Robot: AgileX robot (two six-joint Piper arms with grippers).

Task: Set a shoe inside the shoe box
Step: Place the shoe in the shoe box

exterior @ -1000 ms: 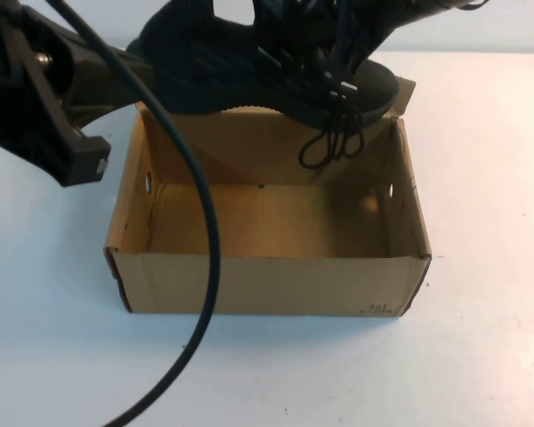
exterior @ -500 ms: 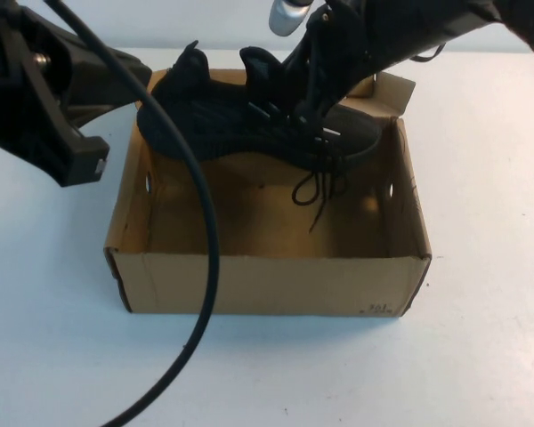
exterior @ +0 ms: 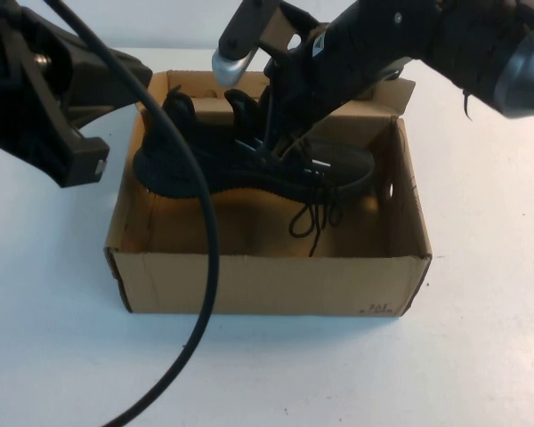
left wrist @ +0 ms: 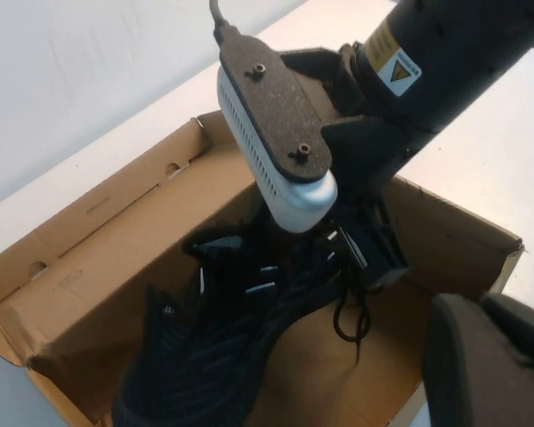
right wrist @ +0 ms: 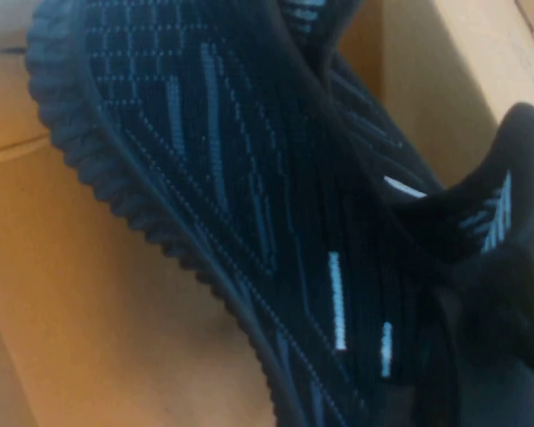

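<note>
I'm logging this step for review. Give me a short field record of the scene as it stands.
shoe: black knit lace-up sneaker, inside the box, laces dangling
box: brown corrugated cardboard shoe box, lid flap open at the far side
right gripper: shut on the sneaker near its collar
left gripper: shut, empty, raised beside the box's left end
table: white surface

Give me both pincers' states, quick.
Left pincer: shut, empty, parked left of the box.
Right pincer: shut on the shoe, inside the box.
</note>
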